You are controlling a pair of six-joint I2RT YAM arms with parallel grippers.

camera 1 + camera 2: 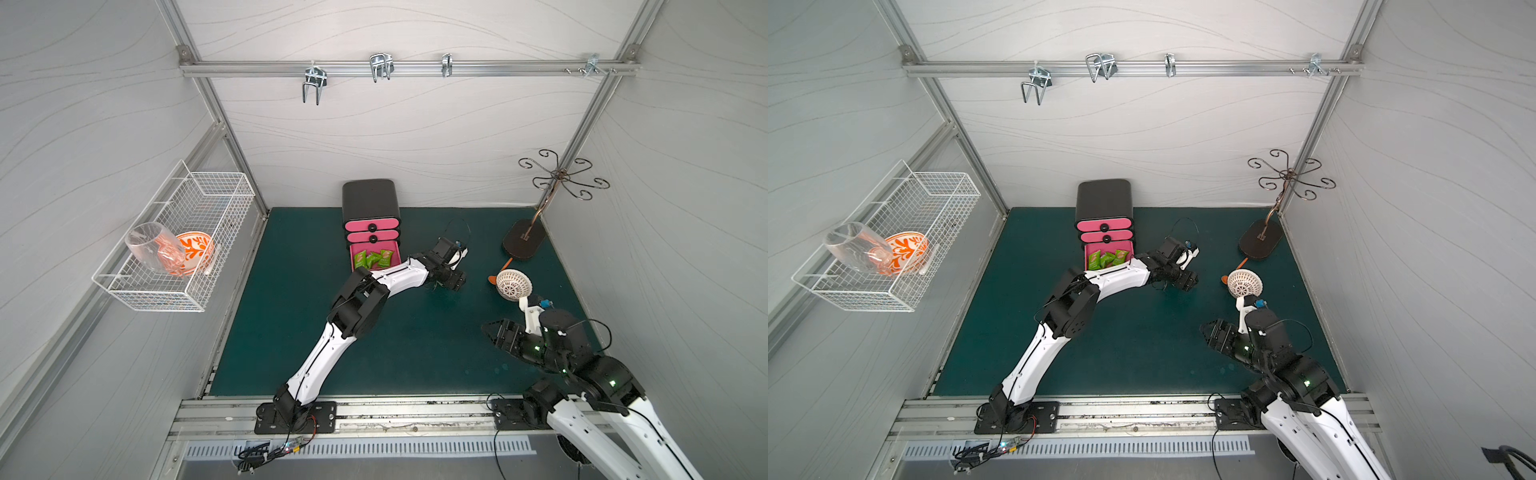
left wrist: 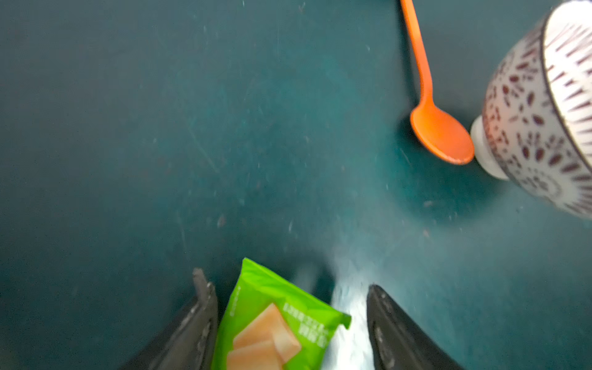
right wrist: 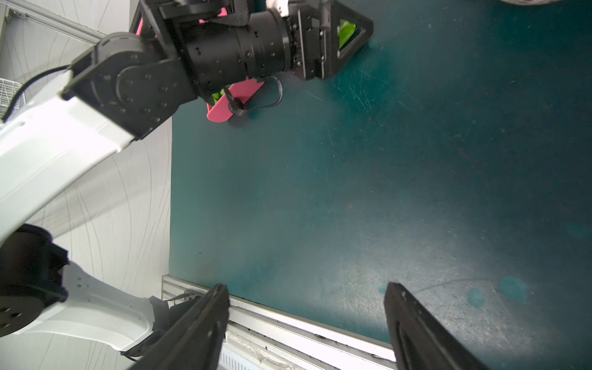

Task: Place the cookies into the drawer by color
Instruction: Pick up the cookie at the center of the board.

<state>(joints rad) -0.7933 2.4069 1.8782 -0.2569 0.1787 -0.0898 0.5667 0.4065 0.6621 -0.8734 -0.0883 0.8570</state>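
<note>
Bright green sealed cookie packet point(image 2: 275, 320) with a biscuit picture on it, lying between the spread fingers of the left gripper point(image 2: 286, 283) in the left wrist view. One finger sits right at its edge, the other stands off with bare dark green mat point(image 2: 224, 144) showing in the gap, so those jaws are released, not gripping. In both top views that spot is just right of centre, beside the small black cabinet point(image 1: 371, 199) with 3 pink fronts. Its bottom drawer point(image 1: 352, 257) is pulled out, and about 4 more green packets point(image 1: 372, 259) lie inside; the upper 2 fronts are closed. The left arm point(image 1: 399, 276) rises from the lower centre, elbow bent, white forearm crossing the open drawer's front, wrist low over the mat. The right gripper point(image 3: 307, 288), at the lower right of the top views, has its jaws wide apart with nothing between them, arm folded back, pointing toward frame left. An orange spoon point(image 2: 439, 134) and a patterned bowl point(image 2: 538, 112) lie beyond the packet
</note>
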